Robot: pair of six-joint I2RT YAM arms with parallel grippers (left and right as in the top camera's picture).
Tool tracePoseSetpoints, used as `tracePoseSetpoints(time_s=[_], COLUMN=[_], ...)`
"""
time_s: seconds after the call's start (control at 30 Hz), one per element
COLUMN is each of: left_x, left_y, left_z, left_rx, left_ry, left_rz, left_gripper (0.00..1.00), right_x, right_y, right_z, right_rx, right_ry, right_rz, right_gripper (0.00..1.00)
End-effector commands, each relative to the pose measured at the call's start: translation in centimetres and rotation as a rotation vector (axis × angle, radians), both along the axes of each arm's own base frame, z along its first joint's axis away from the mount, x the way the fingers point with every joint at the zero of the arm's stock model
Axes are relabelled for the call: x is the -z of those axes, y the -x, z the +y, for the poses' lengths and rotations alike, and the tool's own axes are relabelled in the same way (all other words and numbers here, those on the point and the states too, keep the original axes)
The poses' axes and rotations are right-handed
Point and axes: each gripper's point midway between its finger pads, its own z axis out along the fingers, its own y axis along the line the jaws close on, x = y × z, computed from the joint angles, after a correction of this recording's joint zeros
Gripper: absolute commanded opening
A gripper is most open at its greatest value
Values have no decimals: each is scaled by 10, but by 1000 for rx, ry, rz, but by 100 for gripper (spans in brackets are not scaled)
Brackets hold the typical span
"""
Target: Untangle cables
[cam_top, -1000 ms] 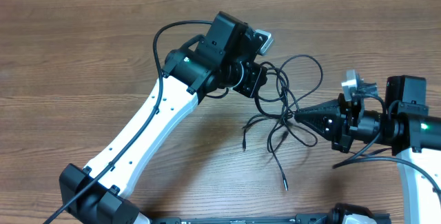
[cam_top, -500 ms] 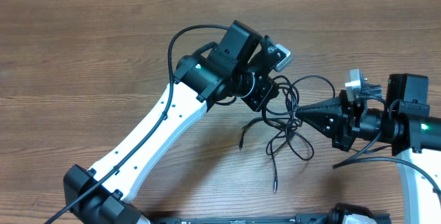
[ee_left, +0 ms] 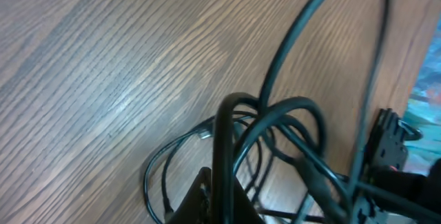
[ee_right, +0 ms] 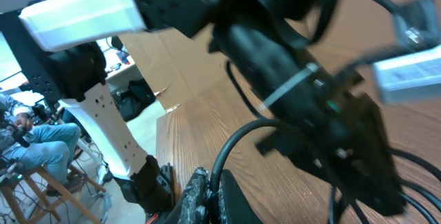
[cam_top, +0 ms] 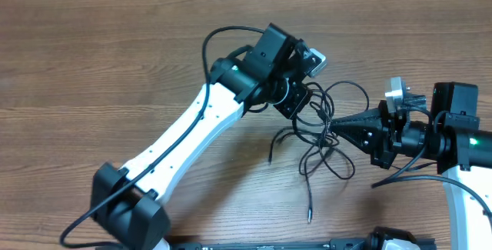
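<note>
The cables [cam_top: 329, 151] hang as a loose black tangle above the wooden tabletop [cam_top: 115, 50], right of its middle and nearer the right edge, strung between the two grippers. One plug end [cam_top: 310, 219] trails toward the near edge, and a wide loop [cam_top: 355, 90] reaches toward the far edge. The left gripper [ee_left: 210, 198] is pressed together on a strand that rises from its tips in the left wrist view. The right gripper [cam_top: 333, 128] comes to a closed point at the knot and pinches the cables from the right. From above, the left arm's black wrist [cam_top: 265, 69] and its grey camera block [cam_top: 312, 60] sit over the upper left of the tangle. They hide that gripper's fingers and the strands beneath. The white left arm [cam_top: 184, 138] crosses the tabletop diagonally from the near edge, with its own thicker black cable [cam_top: 209, 41] arching off it. The right arm [cam_top: 453, 138] is cut off by the right edge. The right wrist view is filled by the blurred left wrist [ee_right: 303, 93], so the knot cannot be made out there. Behind it, someone in jeans [ee_right: 21, 138] sits at the frame's left side. Which strand belongs to which cable cannot be told.
</note>
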Motion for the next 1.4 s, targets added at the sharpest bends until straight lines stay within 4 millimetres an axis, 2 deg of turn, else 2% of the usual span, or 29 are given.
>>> tracePoseSetpoints(time_s=[0.0, 0.23, 0.57, 0.73, 1.03, 1.2, 1.37], left_x=[1, -19, -79, -100, -122, -119, -133], left_y=[-14, -39, -49, -59, -78, -99, -122], left_z=[-1, 3, 4, 12, 25, 42, 67], left_rx=[-46, -117, 53, 69, 60, -33, -119], left_ry=[6, 118, 461, 547, 613, 589, 636], left_rz=[-7, -8, 9, -17, -99, -129, -139], left_gripper=[4, 4, 4, 4, 4, 4, 4], right_x=[-22, -21, -10, 1, 45, 50, 51], right_y=[10, 10, 6, 3, -4, 8, 9], right_z=[3, 3, 2, 1, -12, -10, -10], right_rx=[-38, -36, -12, 15, 104, 60, 47], right_ry=[-59, -56, 0, 63, 301, 329, 330], right_rz=[-76, -71, -45, -26, 81, 37, 21], right_gripper=[4, 4, 4, 4, 4, 4, 4])
